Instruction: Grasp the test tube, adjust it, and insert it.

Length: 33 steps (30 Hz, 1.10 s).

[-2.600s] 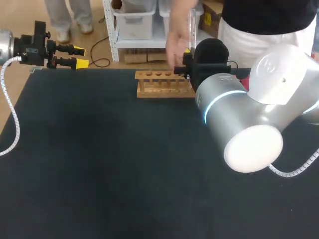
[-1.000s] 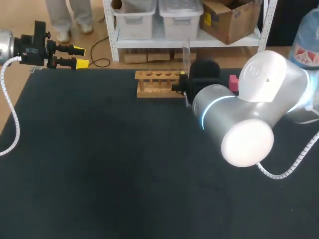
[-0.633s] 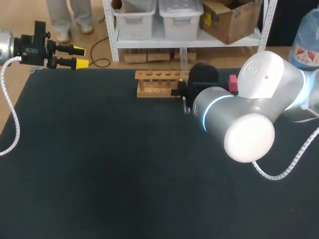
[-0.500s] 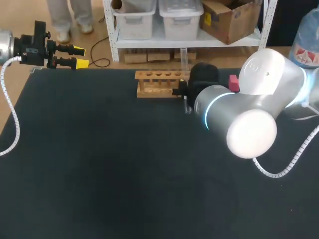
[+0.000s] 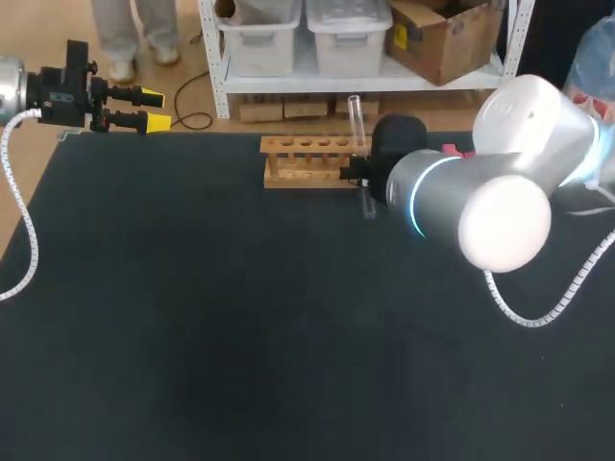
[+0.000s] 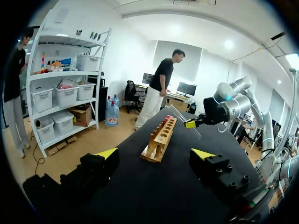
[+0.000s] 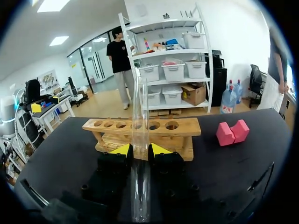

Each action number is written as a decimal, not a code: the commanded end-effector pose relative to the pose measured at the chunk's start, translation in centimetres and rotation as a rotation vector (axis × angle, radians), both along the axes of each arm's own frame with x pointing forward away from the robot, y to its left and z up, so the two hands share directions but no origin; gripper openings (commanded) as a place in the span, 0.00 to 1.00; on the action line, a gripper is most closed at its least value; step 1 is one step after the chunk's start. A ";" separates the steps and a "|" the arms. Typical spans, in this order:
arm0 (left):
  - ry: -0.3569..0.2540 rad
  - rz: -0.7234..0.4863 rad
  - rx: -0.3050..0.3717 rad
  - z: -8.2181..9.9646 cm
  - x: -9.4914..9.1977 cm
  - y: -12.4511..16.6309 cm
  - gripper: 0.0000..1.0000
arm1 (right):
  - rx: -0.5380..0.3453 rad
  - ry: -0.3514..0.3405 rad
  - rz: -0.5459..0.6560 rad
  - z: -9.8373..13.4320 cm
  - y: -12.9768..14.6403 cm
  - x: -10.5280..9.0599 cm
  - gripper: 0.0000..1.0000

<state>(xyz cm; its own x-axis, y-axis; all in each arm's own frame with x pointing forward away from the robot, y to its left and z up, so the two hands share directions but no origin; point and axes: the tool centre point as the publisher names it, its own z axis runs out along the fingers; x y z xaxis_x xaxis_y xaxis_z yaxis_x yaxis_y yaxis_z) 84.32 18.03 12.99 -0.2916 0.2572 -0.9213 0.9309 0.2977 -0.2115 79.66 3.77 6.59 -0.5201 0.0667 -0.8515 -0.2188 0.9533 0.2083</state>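
Note:
A clear glass test tube (image 5: 359,144) is held clearly slanted, its lower end tilted well toward me, just past the right end of the wooden rack (image 5: 306,158). My right gripper (image 5: 362,171) is shut on the tube's middle. In the right wrist view the tube (image 7: 139,107) runs between the yellow fingertips of that gripper (image 7: 139,150), with the rack (image 7: 180,126) and its row of empty holes right ahead. My left gripper (image 5: 154,109) hangs open and empty over the table's far left corner. From the left wrist view its gripper (image 6: 154,153) faces the rack (image 6: 162,135) end-on, with the tube (image 6: 183,118) beyond.
A pink block (image 7: 232,132) lies on the dark table (image 5: 211,317) to the right of the rack, mostly hidden behind my right arm in the head view. The white cable (image 5: 538,312) of the right arm loops over the table at the right.
The person's hand that was at the tube's top has left. My right arm's elbow swung right and back, and the tube's lower end tipped toward me. The left arm has not moved.

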 end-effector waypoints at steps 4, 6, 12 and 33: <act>-0.003 -0.001 -0.002 -0.1 0.0 0.0 1.00 | -0.012 0.019 0.003 -0.3 0.1 0.7 0.00; -0.003 -0.001 -0.002 -0.1 0.0 0.0 1.00 | -0.017 0.030 0.003 -0.3 0.1 0.8 0.00; -0.003 -0.001 -0.002 -0.1 0.0 0.0 1.00 | -0.040 0.068 0.016 -0.8 0.0 1.0 0.00; -0.003 -0.001 -0.002 -0.1 0.0 0.0 1.00 | -0.062 0.179 0.041 -2.0 -0.1 1.4 0.00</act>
<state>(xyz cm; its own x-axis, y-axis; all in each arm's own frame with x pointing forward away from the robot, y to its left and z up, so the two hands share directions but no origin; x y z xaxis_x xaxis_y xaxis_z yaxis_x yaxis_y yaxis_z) 84.32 18.03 12.99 -0.2916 0.2572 -0.9213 0.9309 0.2977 -0.2115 80.85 3.67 4.54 -0.6552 -0.0013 -0.7555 -0.2227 0.9559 0.1915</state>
